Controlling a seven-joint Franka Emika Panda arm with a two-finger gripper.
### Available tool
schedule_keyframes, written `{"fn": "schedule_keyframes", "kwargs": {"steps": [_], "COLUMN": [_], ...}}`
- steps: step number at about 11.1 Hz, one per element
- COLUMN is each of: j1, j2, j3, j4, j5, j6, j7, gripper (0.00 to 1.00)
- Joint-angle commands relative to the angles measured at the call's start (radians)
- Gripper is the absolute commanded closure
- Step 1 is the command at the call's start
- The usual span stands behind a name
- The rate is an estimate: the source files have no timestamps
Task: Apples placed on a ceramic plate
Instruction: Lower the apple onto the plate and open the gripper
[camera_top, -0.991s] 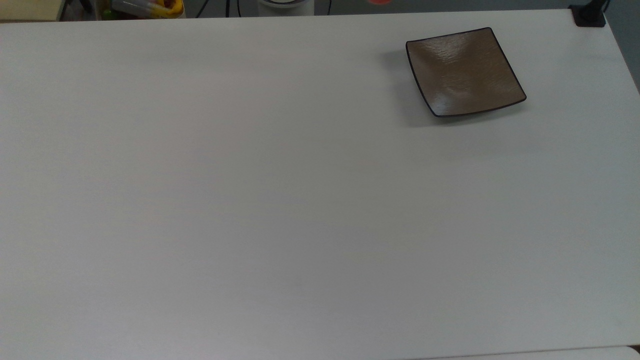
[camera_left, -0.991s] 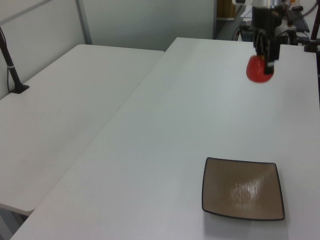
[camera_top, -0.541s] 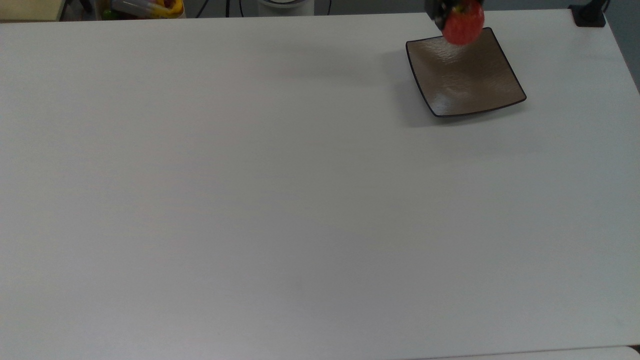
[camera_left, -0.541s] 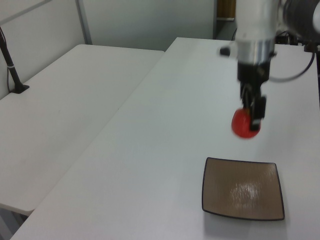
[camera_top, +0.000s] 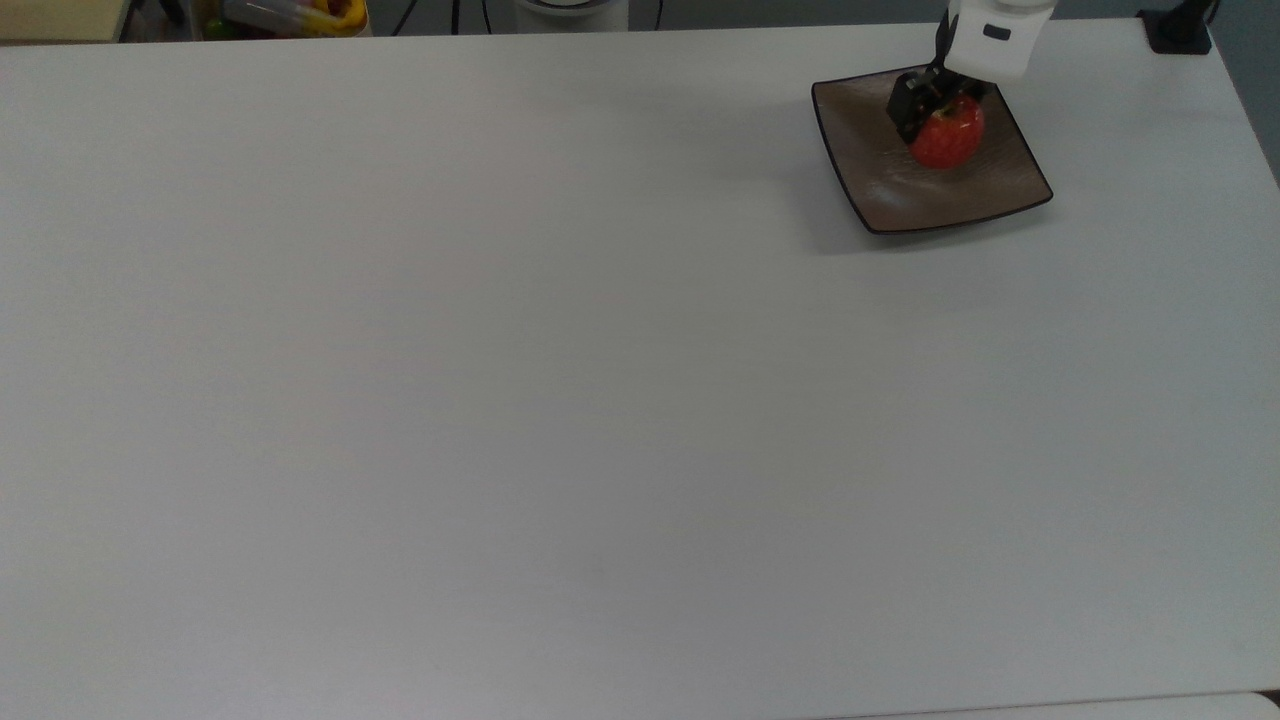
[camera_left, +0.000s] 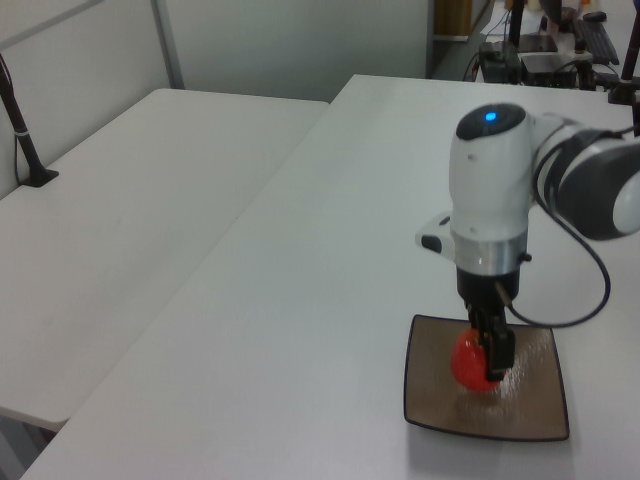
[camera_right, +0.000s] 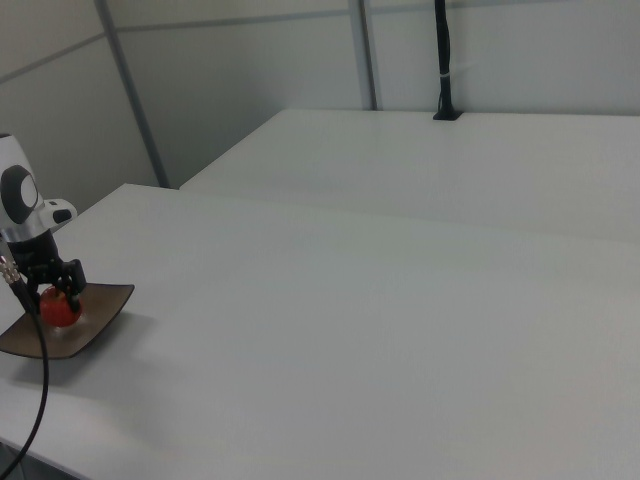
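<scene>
One apple, held low over the plate

One red apple (camera_top: 946, 138) sits between the two dark fingers of the gripper (camera_top: 938, 118), which are closed against its sides; in the left view a finger (camera_left: 498, 350) crosses the front of the fruit (camera_left: 470, 362), and in the right view the fingers straddle it from above (camera_right: 58, 306). The gripper (camera_left: 488, 352) points straight down from the white arm (camera_left: 490, 200). Directly beneath it lies the square brown ceramic plate (camera_top: 880, 190), with the apple over the plate's middle region. Whether the fruit already touches the glossy surface (camera_left: 530, 400) cannot be told, though it hangs very close to it. The plate (camera_right: 100, 325) rests flat on the white table (camera_top: 500, 400), which spreads away from the gripper on every side, with a black cable (camera_left: 590, 290) looping behind the arm.
</scene>
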Motion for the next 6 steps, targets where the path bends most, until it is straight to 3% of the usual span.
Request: {"fn": "schedule_keyframes", "kwargs": {"steps": [1, 2, 4, 5, 6], "j1": [0.025, 0.025, 0.024, 0.024, 0.025], "j2": [0.034, 0.04, 0.045, 0.045, 0.045], "j3": [-0.008, -0.008, -0.008, -0.008, -0.008], "j4": [-0.009, -0.009, -0.009, -0.009, -0.009], "j5": [-0.06, -0.06, -0.06, -0.06, -0.06], "j6": [0.039, 0.039, 0.039, 0.039, 0.037], "j7": [0.062, 0.062, 0.062, 0.062, 0.062], "gripper": [0.99, 0.98, 0.79, 0.57, 0.05]}}
